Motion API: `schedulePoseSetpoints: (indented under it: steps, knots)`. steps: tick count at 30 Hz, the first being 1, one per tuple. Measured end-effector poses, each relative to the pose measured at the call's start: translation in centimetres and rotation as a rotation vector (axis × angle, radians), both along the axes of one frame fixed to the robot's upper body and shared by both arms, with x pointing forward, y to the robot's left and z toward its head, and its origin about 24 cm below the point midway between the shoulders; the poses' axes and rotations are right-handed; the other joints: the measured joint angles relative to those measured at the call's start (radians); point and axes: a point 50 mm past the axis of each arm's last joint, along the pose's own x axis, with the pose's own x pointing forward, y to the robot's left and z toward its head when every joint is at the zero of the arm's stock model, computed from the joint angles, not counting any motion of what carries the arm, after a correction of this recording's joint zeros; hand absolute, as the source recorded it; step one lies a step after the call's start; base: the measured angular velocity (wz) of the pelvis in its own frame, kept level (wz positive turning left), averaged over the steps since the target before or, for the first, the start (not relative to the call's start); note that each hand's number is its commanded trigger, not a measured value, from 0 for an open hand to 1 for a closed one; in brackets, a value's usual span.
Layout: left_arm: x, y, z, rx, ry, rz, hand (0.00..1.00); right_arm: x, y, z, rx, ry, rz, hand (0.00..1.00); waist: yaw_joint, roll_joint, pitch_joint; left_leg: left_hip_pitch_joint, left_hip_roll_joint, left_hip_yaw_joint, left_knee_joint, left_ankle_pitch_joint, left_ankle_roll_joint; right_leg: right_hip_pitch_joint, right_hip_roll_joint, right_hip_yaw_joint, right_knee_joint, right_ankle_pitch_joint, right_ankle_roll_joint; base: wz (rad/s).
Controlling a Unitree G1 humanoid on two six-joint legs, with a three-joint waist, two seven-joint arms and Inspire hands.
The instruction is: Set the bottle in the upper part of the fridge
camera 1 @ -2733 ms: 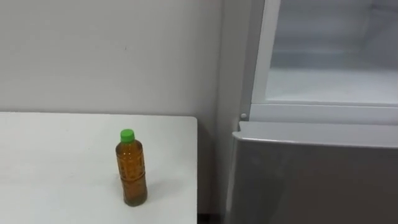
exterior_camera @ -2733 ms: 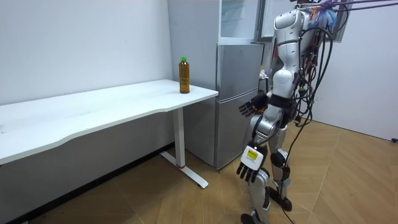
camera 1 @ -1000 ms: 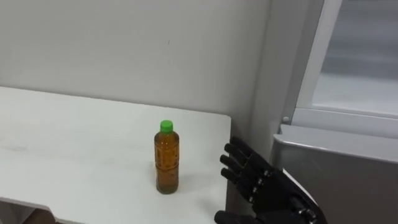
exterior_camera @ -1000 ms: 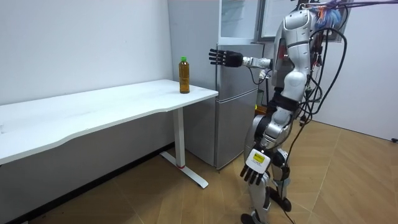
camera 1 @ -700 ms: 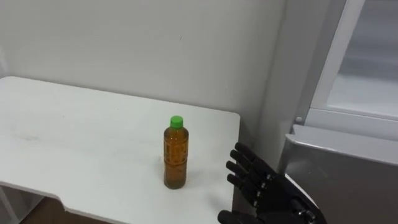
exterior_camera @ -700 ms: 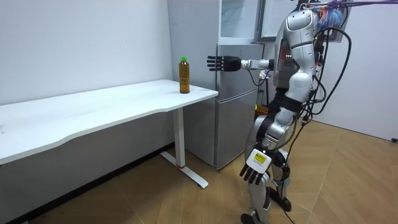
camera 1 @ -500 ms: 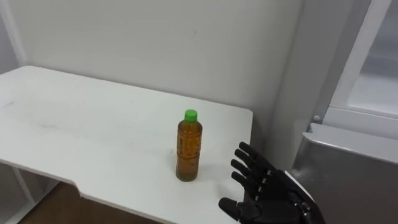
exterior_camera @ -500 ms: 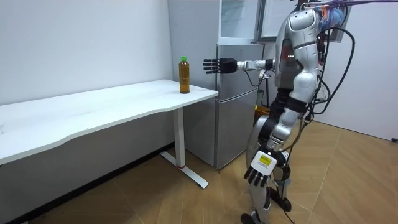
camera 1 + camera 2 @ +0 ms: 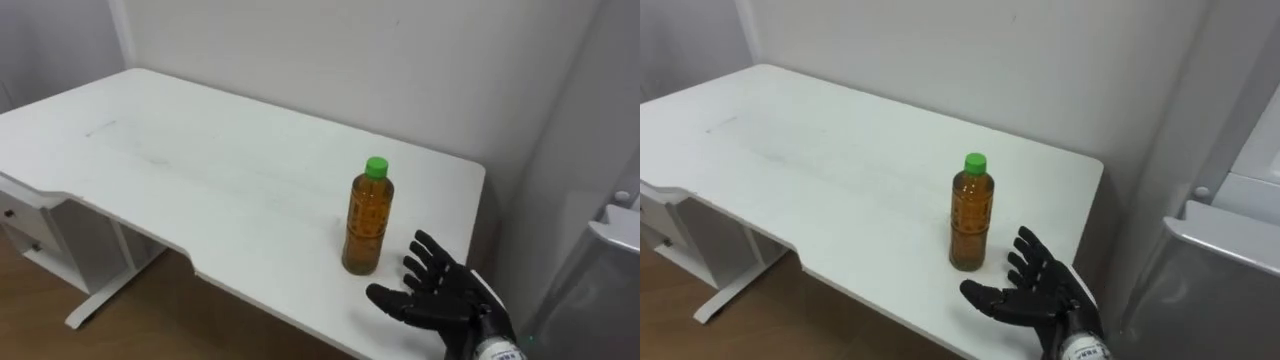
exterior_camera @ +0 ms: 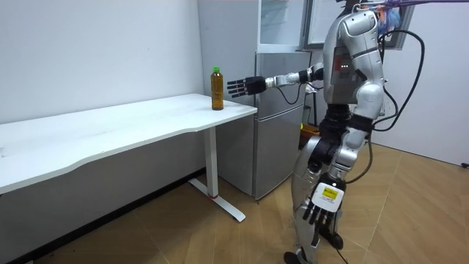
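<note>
the right hand (image 9: 445, 292) hovers just beside the upright bottle (image 9: 367, 225) on the white counter (image 9: 200, 180), fingers spread and released, left hand (image 10: 320, 211) hanging slack.

The fridge (image 9: 1230, 270) is cut off by the right edge of the eye views, so little more than a slice of its grey door can be made out. The right hand (image 9: 440, 290) covers part of the bench (image 9: 200, 170) near its front corner, and the forearm behind it is cut by the bottom edge. The label on the bottle (image 9: 368, 225) is too blurred to read. In the room view the bench runs out at the left edge, the fridge's top is cropped, and the robot's body hides its right side.
</note>
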Motion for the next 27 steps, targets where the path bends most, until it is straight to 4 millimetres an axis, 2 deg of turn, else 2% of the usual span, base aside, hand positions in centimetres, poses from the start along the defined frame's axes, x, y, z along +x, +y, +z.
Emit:
schedulePoseSetpoints:
  steps: [2, 4, 5, 10, 15, 21, 27]
  knots:
    - [0.0, 0.0, 0.0, 0.002, -0.002, 0.0, 0.0, 0.2, -0.1, -0.1, -0.013, 0.01, -0.03, 0.0, 0.003, 0.0, 0.0011, 0.001, -0.004, 0.0, -0.01, 0.007, 0.002, -0.002, -0.004, -0.001, 0.0, 0.0, 0.0, 0.04]
    - [0.1, -0.2, 0.0, 0.009, 0.001, -0.02, 0.0, 0.6, 0.2, 0.3, -0.035, -0.003, -0.048, 0.0, 0.004, 0.001, 0.0083, -0.002, -0.006, 0.001, -0.014, 0.011, 0.003, -0.007, -0.007, -0.002, 0.003, 0.0, 0.0, 0.0]
    - [0.1, -0.2, 0.0, 0.013, 0.0, -0.025, 0.0, 0.6, 0.4, 0.4, -0.047, -0.007, -0.048, 0.0, 0.003, 0.0, 0.0093, -0.007, -0.006, 0.001, -0.013, 0.012, 0.003, -0.01, -0.007, -0.003, 0.003, 0.0, -0.001, 0.0]
    - [0.1, -0.3, -0.1, 0.028, 0.002, -0.034, 0.0, 1.2, 0.7, 0.8, -0.117, -0.026, -0.091, 0.0, 0.006, -0.012, 0.0164, -0.029, -0.006, -0.002, -0.012, 0.02, 0.003, -0.027, -0.01, -0.018, 0.006, 0.004, -0.006, 0.05]
    - [0.3, -0.4, 0.0, 0.035, -0.003, -0.042, 0.0, 1.2, 0.3, 0.5, -0.192, -0.028, -0.164, 0.0, 0.007, -0.013, 0.0165, -0.046, -0.009, -0.028, -0.007, 0.021, 0.001, -0.029, -0.011, -0.051, 0.018, 0.004, -0.006, 0.15]
    - [0.4, -0.4, 0.0, 0.04, -0.012, -0.012, 0.0, 1.7, -0.2, 0.6, -0.328, -0.039, -0.271, 0.0, 0.014, -0.011, 0.0175, -0.069, -0.015, -0.047, -0.005, 0.032, 0.0, -0.04, -0.011, -0.064, 0.018, 0.004, -0.006, 0.11]
    - [1.1, -0.4, -0.1, 0.053, -0.019, -0.01, 0.0, 2.3, -1.0, 1.3, -0.367, -0.034, -0.404, 0.0, 0.039, -0.011, 0.0173, -0.089, -0.018, -0.067, -0.014, 0.046, -0.003, -0.055, -0.012, -0.085, 0.018, 0.004, -0.006, 0.1]
